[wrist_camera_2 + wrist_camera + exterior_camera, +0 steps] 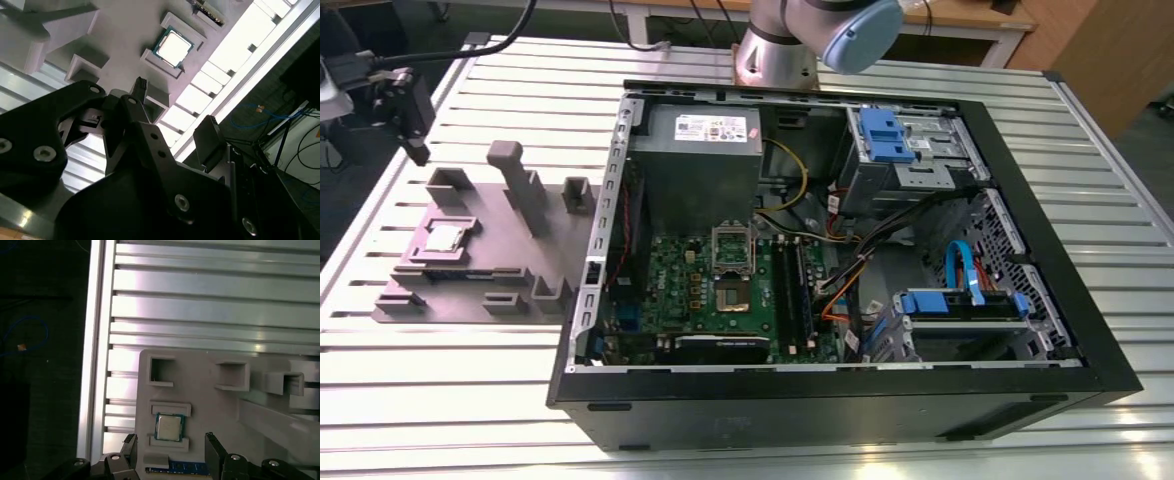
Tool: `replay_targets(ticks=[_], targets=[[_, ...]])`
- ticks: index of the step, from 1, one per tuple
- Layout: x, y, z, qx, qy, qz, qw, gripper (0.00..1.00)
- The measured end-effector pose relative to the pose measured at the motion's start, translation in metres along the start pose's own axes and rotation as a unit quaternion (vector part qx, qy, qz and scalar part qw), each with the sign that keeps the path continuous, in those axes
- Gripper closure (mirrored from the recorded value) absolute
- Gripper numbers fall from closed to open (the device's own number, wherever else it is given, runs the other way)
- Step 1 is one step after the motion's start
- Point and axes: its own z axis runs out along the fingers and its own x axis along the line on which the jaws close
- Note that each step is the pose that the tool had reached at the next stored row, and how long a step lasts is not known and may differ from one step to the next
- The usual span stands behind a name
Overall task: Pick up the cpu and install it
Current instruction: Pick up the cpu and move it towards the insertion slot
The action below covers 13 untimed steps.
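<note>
Exterior view: an open computer case [854,250] lies on a slatted metal table [1094,150], with its green motherboard [674,285] facing up. On the exterior view's left of the case, just beside it, lies a grey fixture plate [494,250] with raised blocks and posts. The cpu [447,237] lies flat in a shallow seat on this plate, shiny side up, well apart from the motherboard. The gripper [411,125] hangs above the far end of the plate, clear of the cpu.

In the first wrist view the cpu [169,427] lies between two raised lips of the plate [210,405], and the gripper [170,436] has its two black fingers [131,447] spread wide, one on each side of the chip's seat, with nothing between them. The second wrist view shows the same: the cpu [173,46] rests in its seat on the plate [120,35], and the gripper [175,105] is wide open, apart from the chip and holding nothing.
</note>
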Motion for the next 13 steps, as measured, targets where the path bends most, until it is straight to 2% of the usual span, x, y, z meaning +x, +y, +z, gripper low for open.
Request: replay_targets(ticks=[13], targets=[[0.0003, -0.0076, 0.0211, 0.0001, -0.0003, 0.007, 0.99998, 0.35]])
